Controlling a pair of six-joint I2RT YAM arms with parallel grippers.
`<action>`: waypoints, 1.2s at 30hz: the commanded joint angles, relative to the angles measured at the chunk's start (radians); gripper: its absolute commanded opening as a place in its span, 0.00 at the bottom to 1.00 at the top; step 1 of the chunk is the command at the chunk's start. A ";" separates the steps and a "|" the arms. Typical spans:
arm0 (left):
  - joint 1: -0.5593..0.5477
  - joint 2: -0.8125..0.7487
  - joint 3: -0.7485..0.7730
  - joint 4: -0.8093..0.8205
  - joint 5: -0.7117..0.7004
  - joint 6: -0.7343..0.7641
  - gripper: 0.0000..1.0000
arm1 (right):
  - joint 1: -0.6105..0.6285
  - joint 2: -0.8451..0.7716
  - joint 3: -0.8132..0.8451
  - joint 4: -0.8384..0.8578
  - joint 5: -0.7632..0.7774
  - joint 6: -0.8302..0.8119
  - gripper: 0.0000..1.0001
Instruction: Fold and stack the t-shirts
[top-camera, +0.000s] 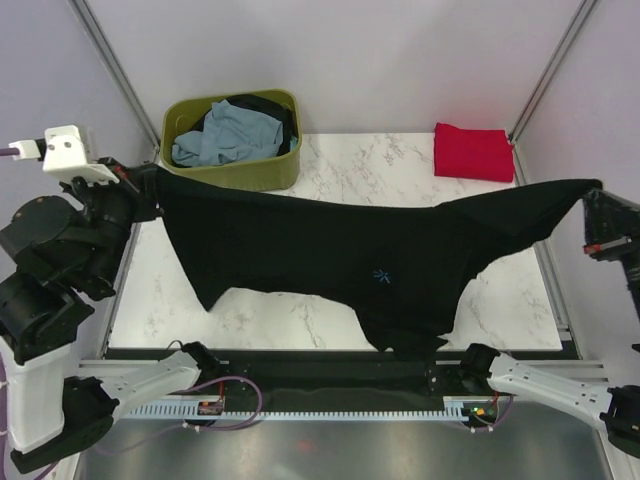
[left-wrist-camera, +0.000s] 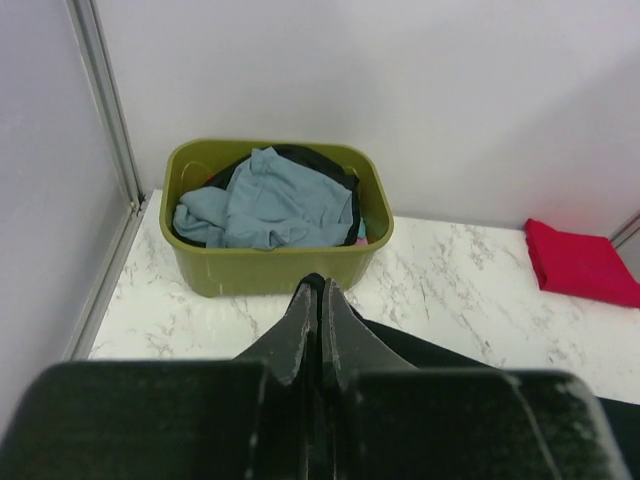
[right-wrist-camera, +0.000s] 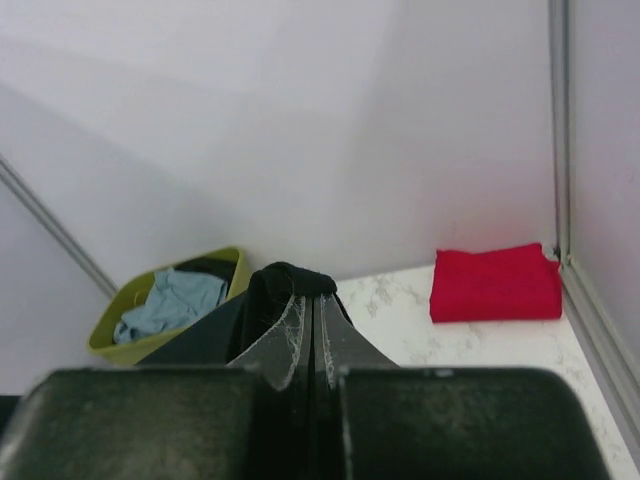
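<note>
A large black t-shirt (top-camera: 350, 255) with a small blue starburst print (top-camera: 381, 276) hangs stretched above the table between both arms. My left gripper (top-camera: 158, 178) is shut on its left end, and the cloth shows pinched at the fingertips (left-wrist-camera: 320, 285). My right gripper (top-camera: 592, 190) is shut on the shirt's right end, where black cloth bunches over the tips (right-wrist-camera: 290, 278). A folded red t-shirt (top-camera: 473, 151) lies at the back right of the table. A pale blue-grey t-shirt (top-camera: 225, 137) and a dark one (top-camera: 265, 105) sit crumpled in the tub.
The olive-green tub (top-camera: 232, 140) stands at the back left, just behind the black shirt's left end. The marble tabletop (top-camera: 350, 160) is bordered by metal frame posts (top-camera: 110, 60) and pale walls on three sides.
</note>
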 joint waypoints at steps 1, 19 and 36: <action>0.005 0.057 0.072 0.010 -0.010 0.076 0.02 | -0.002 0.119 0.133 0.087 0.110 -0.173 0.00; 0.424 0.713 -0.057 -0.073 0.416 -0.085 0.02 | -0.698 1.085 0.232 -0.016 -0.251 -0.067 0.00; 0.479 0.775 -0.175 0.053 0.443 -0.155 0.81 | -0.727 1.173 -0.034 0.126 -0.605 0.136 0.81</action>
